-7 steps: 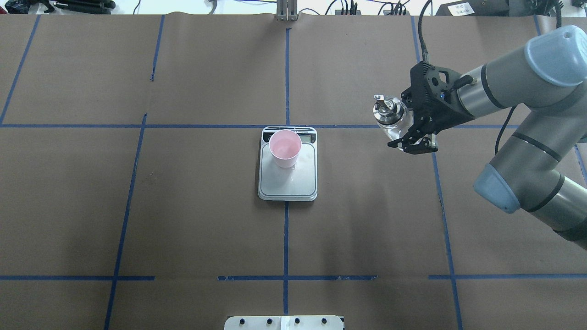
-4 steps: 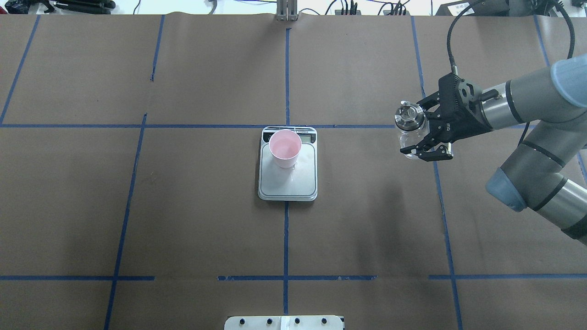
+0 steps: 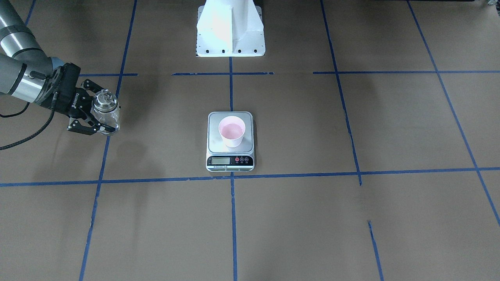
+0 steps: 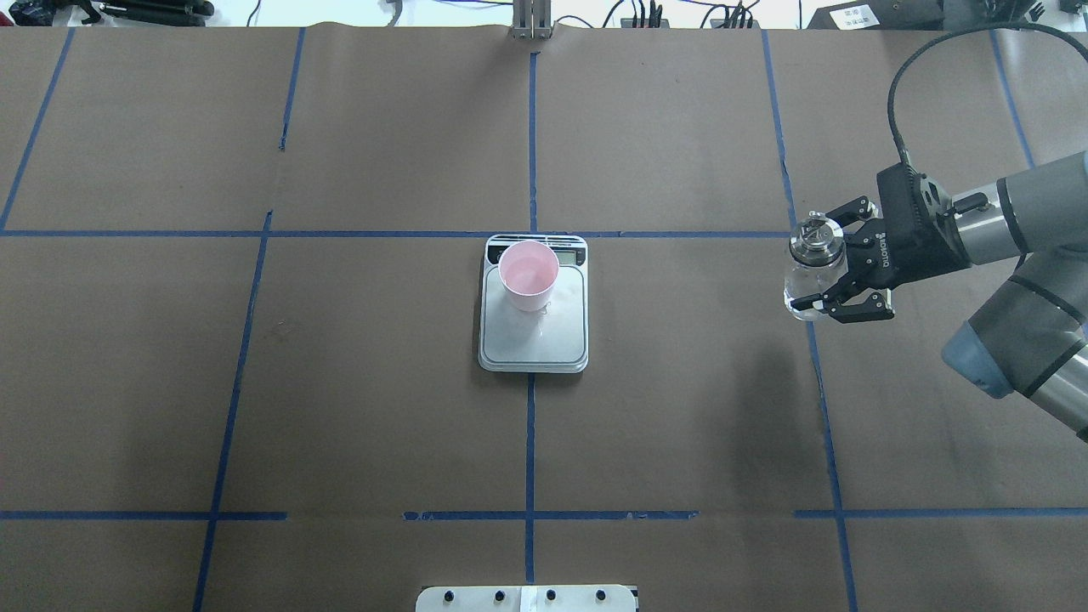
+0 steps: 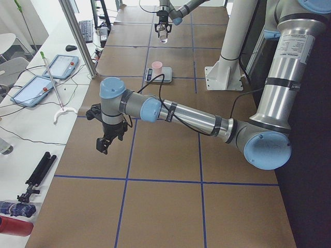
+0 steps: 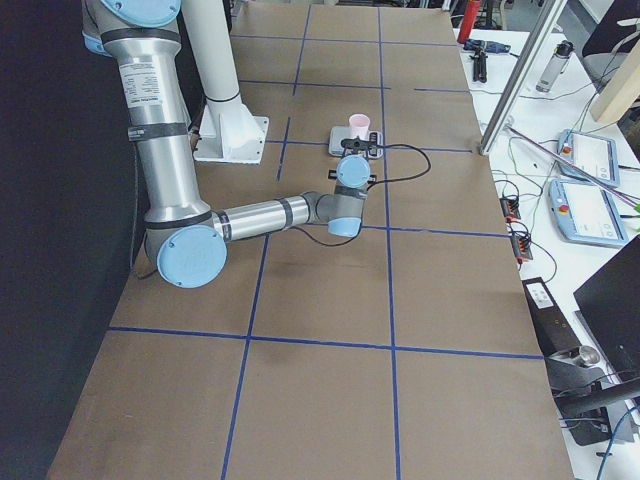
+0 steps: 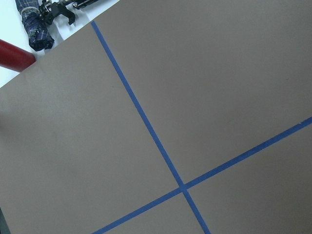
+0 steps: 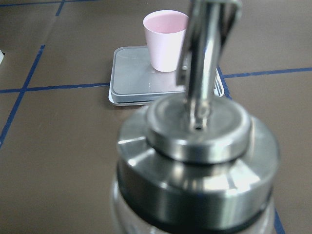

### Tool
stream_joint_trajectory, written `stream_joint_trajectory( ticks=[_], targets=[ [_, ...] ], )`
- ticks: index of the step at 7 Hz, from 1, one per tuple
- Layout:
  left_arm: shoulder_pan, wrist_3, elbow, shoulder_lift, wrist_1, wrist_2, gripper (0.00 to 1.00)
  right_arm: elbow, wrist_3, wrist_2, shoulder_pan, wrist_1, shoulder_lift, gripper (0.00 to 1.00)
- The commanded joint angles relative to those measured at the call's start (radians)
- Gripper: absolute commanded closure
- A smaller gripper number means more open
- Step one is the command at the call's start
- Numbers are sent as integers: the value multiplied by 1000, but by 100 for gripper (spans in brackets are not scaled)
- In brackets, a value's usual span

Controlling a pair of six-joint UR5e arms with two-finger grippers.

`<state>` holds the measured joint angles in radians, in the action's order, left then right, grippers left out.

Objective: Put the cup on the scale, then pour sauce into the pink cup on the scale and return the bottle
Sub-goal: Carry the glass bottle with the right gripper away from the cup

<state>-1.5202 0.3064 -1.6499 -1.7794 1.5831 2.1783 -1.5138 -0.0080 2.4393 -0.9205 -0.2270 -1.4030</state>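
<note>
The pale pink cup (image 4: 529, 274) stands on the far part of the silver scale (image 4: 534, 336) at the table's centre; both also show in the front view, cup (image 3: 232, 131) on scale (image 3: 215, 137), and in the right wrist view, cup (image 8: 165, 39) on scale (image 8: 131, 78). Well to the right of the scale, my right gripper (image 4: 814, 265) (image 3: 102, 110) is shut on the clear glass bottle (image 4: 806, 276) (image 3: 106, 111), held upright over a blue tape line. Its silver pourer cap (image 8: 195, 141) fills the right wrist view. My left gripper (image 5: 106, 142) hangs over the table's left end; it is open.
The white robot base (image 3: 230, 31) stands at the table's near edge. Blue tape lines (image 4: 530, 442) grid the brown table. A side bench with tablets (image 5: 33, 88) and tools runs along the far side. A red object (image 7: 13, 56) lies past the table's corner.
My right gripper has carried the bottle to the right and nearer the robot, away from the scale, and the bottle has come from tilted to upright. Cup and scale have not moved.
</note>
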Motion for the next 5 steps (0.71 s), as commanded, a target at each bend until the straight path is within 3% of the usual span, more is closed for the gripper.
stream_joint_trajectory(
  ticks=[1, 5],
  targets=[
    [0, 0, -8, 0, 6, 0, 0, 97, 82, 0, 0, 176, 7, 100],
    [0, 2, -8, 0, 6, 0, 0, 164, 143, -17, 3, 293, 19, 100]
  ],
)
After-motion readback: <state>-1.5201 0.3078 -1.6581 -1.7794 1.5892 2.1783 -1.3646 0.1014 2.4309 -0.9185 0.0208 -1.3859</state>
